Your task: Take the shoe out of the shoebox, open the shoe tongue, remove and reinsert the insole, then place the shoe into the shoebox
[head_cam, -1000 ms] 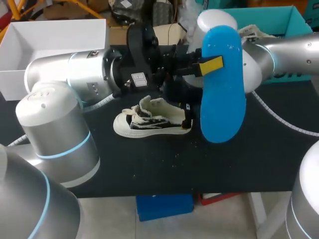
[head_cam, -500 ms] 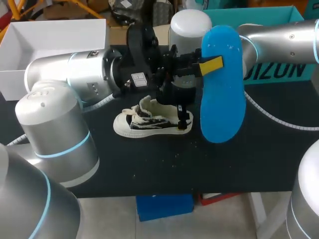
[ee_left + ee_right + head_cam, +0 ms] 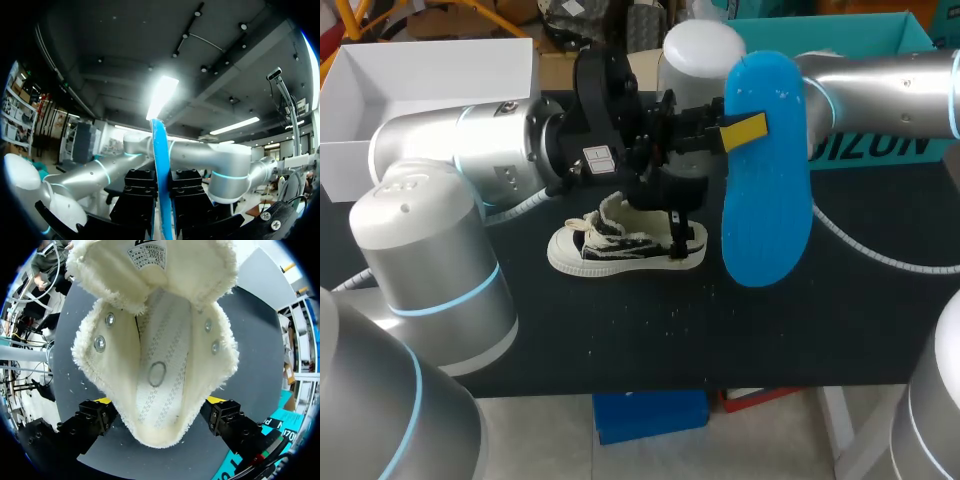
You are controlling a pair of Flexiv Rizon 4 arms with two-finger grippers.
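glossy silver left arm [image 3: 470,150] and right arm [image 3: 890,85], cyan joint rings, black yellow-tipped left end effector [image 3: 740,132]

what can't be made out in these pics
Right wrist view: whether the right pincer clamps the shoe at its heel or only straddles it; fuzzy lining covers the contact.
Same view: the toe, behind the raised tongue.
Left wrist view: the faces of the insole, edge-on in the left pincer; the shoe is out of frame.
Head view: the floor of the teal box, behind the right arm.

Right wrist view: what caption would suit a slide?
Looking into the fleece-lined shoe, tongue open, heel within the right tool.
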